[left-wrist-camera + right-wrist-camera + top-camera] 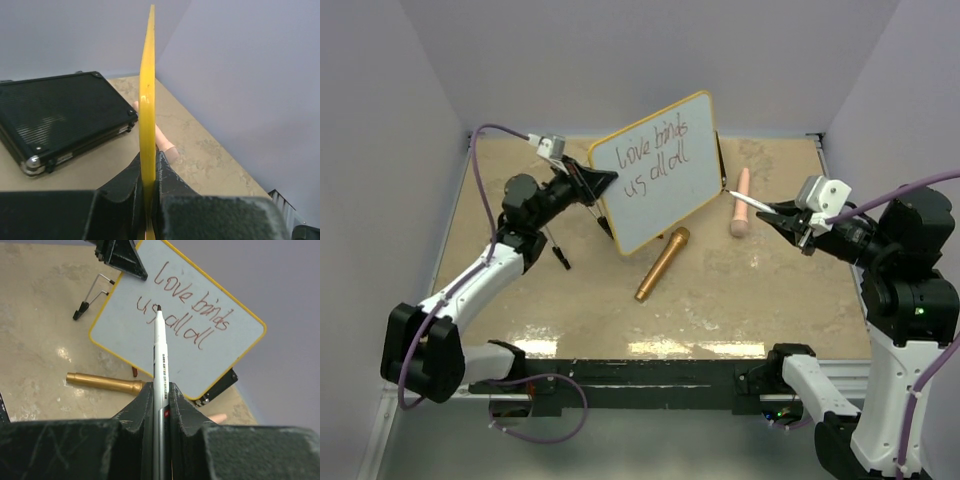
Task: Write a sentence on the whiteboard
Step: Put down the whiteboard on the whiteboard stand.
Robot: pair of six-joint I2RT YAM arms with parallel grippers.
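While left hand (606, 180) pinches whiteboard (672, 203) reading "Love binds us all", right hand (778, 212) pinches pen (159, 350).

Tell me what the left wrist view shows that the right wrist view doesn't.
Only the left wrist: the black case's full lid, and the whiteboard edge-on. Only the right wrist: the sentence, the white marker clamped in the right gripper, a gold microphone. Both: the board pinched by the left gripper, and the table.

Bright, even overhead light, soft shadows, white glare streaks on the near table (650, 347)
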